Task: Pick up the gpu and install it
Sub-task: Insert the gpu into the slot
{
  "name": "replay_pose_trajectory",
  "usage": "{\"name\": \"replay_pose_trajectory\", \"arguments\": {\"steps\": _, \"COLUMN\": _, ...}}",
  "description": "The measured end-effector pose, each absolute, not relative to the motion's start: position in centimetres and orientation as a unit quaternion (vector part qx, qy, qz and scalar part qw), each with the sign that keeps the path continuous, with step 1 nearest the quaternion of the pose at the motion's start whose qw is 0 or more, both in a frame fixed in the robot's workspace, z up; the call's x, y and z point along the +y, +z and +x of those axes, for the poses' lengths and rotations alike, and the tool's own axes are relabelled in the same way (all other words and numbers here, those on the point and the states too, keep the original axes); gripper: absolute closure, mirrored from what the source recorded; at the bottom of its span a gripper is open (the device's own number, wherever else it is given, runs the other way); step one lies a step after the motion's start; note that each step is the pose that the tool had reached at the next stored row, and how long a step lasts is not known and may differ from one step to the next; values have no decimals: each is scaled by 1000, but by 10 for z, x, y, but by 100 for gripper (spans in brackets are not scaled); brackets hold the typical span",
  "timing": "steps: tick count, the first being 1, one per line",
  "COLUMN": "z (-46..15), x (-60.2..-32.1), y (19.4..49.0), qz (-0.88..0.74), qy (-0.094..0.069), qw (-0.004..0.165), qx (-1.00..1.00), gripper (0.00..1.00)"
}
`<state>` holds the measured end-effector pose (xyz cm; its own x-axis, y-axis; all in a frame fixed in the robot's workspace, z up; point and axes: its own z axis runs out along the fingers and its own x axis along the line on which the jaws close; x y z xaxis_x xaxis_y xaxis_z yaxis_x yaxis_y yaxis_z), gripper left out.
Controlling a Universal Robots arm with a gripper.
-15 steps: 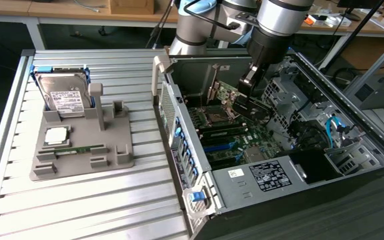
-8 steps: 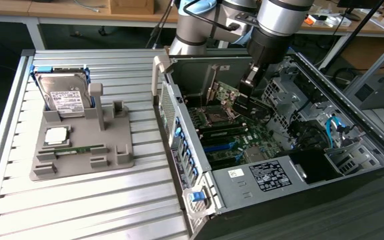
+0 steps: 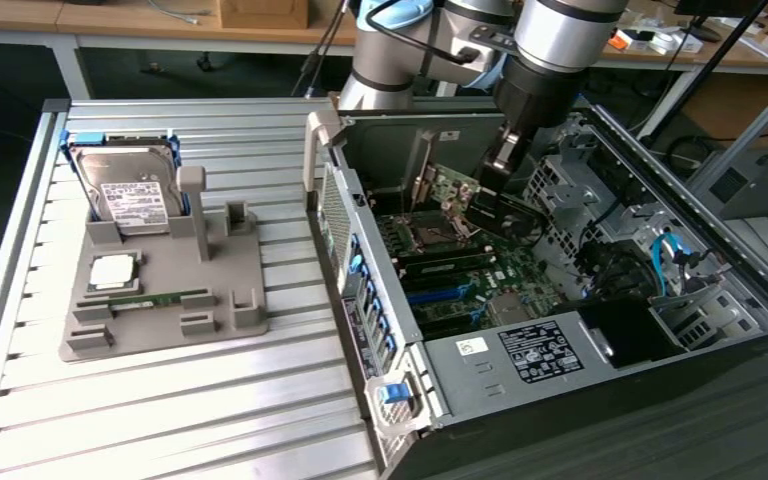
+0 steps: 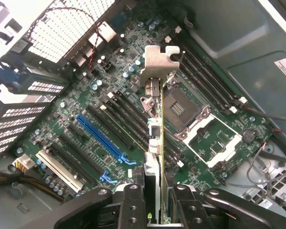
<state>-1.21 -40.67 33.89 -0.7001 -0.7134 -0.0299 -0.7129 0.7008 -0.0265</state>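
My gripper [image 4: 155, 193] is shut on the gpu [image 4: 156, 124], a thin card seen edge-on, with its silvery bracket [image 4: 158, 62] at the far end. The card hangs above the green motherboard [image 4: 86, 109], over the dark slots between the blue slot [image 4: 102, 138] and the CPU socket [image 4: 178, 107]. I cannot tell whether it touches a slot. In the exterior view the gripper [image 3: 498, 190] reaches down into the open computer case [image 3: 357, 230], holding the gpu [image 3: 451, 192] upright over the motherboard [image 3: 471, 285].
On the slatted table at the exterior view's left stands a grey fixture [image 3: 157, 320] with a hard drive [image 3: 131, 190], a processor chip [image 3: 113, 270] and a green memory stick [image 3: 157, 298]. Drive cages and blue cables [image 3: 664, 250] crowd the case's far side.
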Motion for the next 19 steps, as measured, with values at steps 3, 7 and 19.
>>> {"name": "replay_pose_trajectory", "arguments": {"steps": 3, "z": -12, "x": -407, "y": 339, "qz": -396, "qy": -6, "qw": 19, "qx": 918, "gripper": 73}}
{"name": "replay_pose_trajectory", "arguments": {"steps": 7, "z": -12, "x": -407, "y": 339, "qz": -408, "qy": -6, "qw": 19, "qx": 913, "gripper": 73}}
{"name": "replay_pose_trajectory", "arguments": {"steps": 19, "z": -12, "x": -407, "y": 339, "qz": -441, "qy": -5, "qw": 19, "qx": 897, "gripper": 73}}
